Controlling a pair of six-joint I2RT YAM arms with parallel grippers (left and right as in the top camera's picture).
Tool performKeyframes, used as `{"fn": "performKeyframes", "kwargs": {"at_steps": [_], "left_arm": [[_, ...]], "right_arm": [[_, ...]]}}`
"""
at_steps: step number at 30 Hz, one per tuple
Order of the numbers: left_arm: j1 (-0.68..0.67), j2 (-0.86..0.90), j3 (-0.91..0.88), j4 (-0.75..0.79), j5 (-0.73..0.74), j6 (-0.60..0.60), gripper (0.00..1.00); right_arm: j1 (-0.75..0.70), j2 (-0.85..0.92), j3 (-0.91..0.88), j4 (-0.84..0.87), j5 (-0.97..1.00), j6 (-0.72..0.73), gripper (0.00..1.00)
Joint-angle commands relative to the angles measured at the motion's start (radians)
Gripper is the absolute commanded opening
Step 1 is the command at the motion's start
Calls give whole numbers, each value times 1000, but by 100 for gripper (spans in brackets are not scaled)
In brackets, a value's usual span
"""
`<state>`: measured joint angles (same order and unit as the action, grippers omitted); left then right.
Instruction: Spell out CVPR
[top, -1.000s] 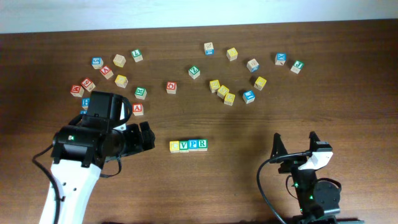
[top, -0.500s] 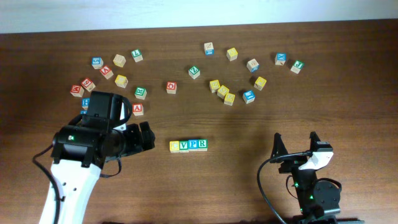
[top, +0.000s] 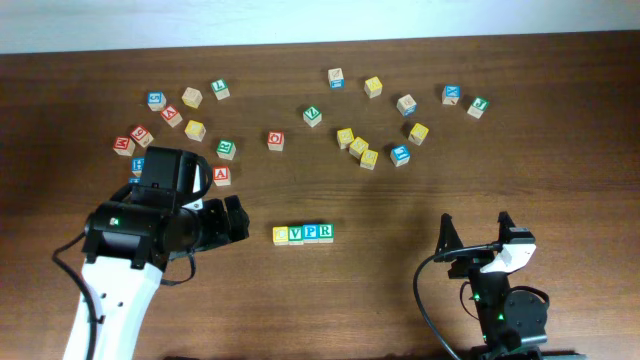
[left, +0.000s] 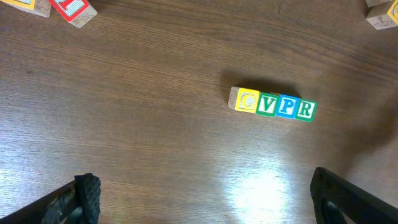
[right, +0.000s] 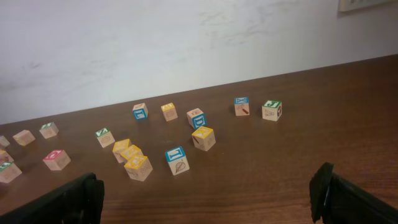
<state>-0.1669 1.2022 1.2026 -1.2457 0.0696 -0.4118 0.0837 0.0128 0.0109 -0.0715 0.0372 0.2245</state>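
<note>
Four blocks (left: 272, 104) sit touching in a row and read CVPR, so the job looks done. The left gripper (left: 205, 186) and right gripper (right: 208, 180) are spread apart, empty

We see bright, even light — only soft, short shadows by the blocks (top: 358, 146). The table (left: 124, 143) shows a pale glare patch in the left wrist view.

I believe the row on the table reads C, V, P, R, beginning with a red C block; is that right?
Not quite: the C block is yellow, not red, as the left wrist view shows. The row does read C, V, P, R.
</note>
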Motion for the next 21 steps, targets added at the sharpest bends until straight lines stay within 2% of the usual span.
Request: {"fn": "performKeyframes", "kwargs": {"at_steps": [1,21], "left_arm": [[-1,-2,8,-2,-14,-2,99],[0,-14,8,21,-18,-1,99]], "right_arm": [[-6,-9,-5,-8,1,-11,98],[-6,-9,-5,-8,1,-11,98]]}}
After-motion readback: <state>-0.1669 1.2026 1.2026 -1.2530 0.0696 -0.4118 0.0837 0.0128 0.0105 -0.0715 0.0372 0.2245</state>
